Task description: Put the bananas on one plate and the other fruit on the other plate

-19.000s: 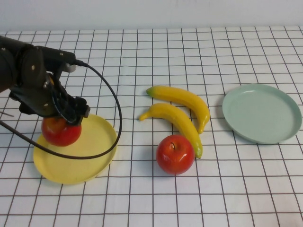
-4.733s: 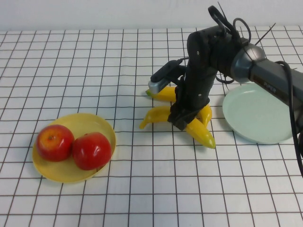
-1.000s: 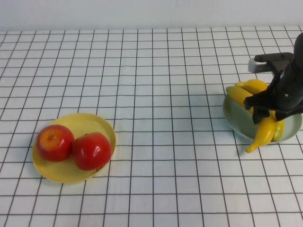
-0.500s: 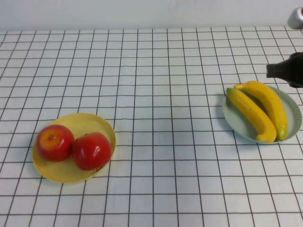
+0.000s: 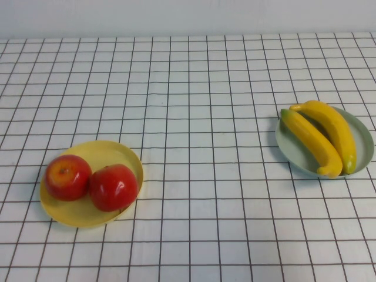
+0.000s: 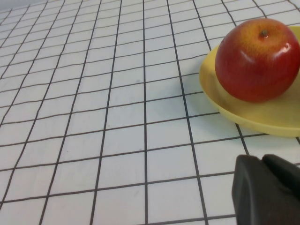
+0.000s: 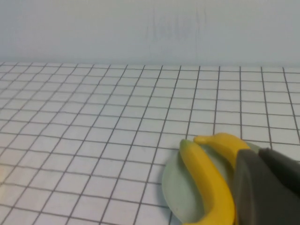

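high view: two bananas (image 5: 323, 136) lie side by side in the pale green plate (image 5: 363, 154) at the right side of the table (image 5: 205, 88), the nearer one's green-tipped end toward the far left rim, its other end reaching the plate's near rim. two red apples (image 5: 89, 181) sit touching each other in the yellow plate (image 5: 114, 154) at the near left of the table, well apart from the green plate. the table carries a white cloth with a black grid. neither arm shows in this view.

left wrist view: the left gripper (image 6: 268, 190) appears as dark fingers pressed together, holding nothing, low over the cloth just beside the yellow plate's rim, with one apple in sight.

right wrist view: the right gripper (image 7: 267, 180) shows as dark fingers drawn together, empty, raised above and just beside the green plate, where the bananas rest.
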You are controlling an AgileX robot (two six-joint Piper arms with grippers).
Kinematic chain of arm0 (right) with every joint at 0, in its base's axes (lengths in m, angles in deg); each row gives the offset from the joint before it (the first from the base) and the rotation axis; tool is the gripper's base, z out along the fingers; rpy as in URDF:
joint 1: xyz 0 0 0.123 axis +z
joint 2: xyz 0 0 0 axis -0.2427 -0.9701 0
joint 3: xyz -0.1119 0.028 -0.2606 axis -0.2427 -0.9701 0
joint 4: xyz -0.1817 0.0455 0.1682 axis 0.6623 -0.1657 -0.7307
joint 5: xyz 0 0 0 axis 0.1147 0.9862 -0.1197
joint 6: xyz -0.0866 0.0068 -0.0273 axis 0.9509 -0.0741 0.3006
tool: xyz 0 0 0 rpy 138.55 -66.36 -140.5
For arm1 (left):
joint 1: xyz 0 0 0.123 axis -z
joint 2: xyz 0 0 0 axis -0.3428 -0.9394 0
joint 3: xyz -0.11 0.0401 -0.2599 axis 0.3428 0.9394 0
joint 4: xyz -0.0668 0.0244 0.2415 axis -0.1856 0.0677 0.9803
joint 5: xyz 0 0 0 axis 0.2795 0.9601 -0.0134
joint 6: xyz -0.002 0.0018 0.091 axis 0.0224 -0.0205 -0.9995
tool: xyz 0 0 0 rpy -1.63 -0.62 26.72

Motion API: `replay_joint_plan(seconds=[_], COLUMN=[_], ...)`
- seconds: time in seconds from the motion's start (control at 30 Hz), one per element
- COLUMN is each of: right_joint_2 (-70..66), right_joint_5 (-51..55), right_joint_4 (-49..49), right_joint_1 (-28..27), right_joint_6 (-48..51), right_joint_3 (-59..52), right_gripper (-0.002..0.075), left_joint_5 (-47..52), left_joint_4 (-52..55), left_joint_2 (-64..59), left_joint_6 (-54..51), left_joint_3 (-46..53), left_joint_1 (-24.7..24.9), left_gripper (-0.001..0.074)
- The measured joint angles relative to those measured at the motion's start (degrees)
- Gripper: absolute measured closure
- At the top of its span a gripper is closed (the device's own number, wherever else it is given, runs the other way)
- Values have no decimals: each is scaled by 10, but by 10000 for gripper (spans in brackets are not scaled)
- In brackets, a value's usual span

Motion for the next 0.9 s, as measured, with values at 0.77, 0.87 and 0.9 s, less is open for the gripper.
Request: replay_joint_plan(seconds=[0.77, 0.87, 0.9], right_joint_2=[325, 362, 372], right_joint_5=[1, 1, 3], right_joint_4=[4, -2, -2], right_joint_1=[-87, -131, -139], right_joint_6=[1, 6, 7], right_joint_3=[-301, -311, -312], right_gripper=[740, 740, 740], left_joint_5=[0, 0, 0], left_joint_4=[0, 0, 0], left_joint_2=[0, 0, 0], left_joint_6=[0, 0, 0], left_joint_3=[0, 0, 0], left_joint_1=[0, 0, 0], left_gripper=[737, 737, 737])
